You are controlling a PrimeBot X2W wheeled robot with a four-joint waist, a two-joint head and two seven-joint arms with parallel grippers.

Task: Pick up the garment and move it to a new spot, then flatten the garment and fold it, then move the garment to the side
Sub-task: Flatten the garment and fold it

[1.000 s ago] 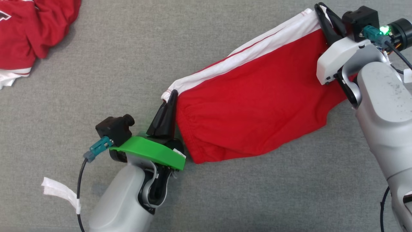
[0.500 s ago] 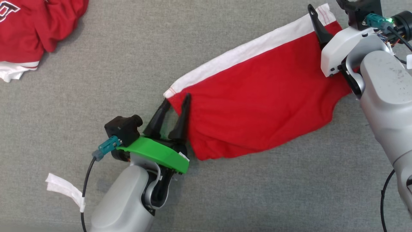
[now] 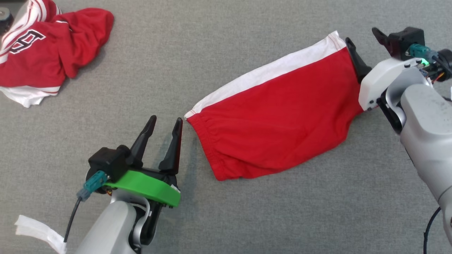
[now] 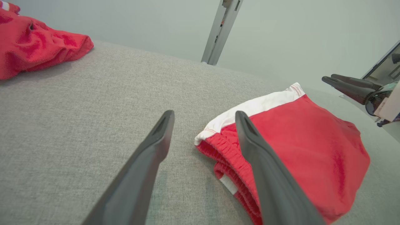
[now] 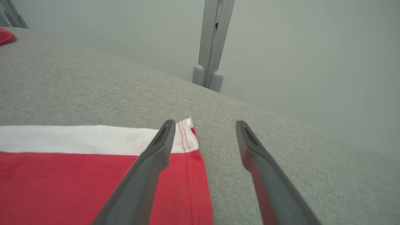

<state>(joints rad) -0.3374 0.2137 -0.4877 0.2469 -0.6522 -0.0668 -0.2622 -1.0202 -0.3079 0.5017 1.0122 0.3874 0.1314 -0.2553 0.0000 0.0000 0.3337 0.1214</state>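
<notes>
The garment (image 3: 279, 116) is a pair of red shorts with a white side stripe, lying flat and folded double on the grey table (image 3: 226, 53). My left gripper (image 3: 166, 120) stands open just left of the elastic waistband, clear of the cloth. In the left wrist view the garment (image 4: 312, 156) lies behind the right finger of the left gripper (image 4: 204, 114). My right gripper (image 3: 361, 36) is open at the far right end, beside the hem corner. In the right wrist view the right gripper (image 5: 205, 122) straddles the edge of the garment (image 5: 93, 181) with nothing held.
A second red garment (image 3: 46, 53) with white trim and lettering is heaped at the table's far left, also in the left wrist view (image 4: 37, 50). A grey post (image 5: 212, 47) stands beyond the table's far edge. White tape (image 3: 35, 229) hangs off the left arm's cable.
Both grippers have opened and let go of the garment, which now lies flat. The left gripper has drawn back to the left. The head camera has shifted too.
</notes>
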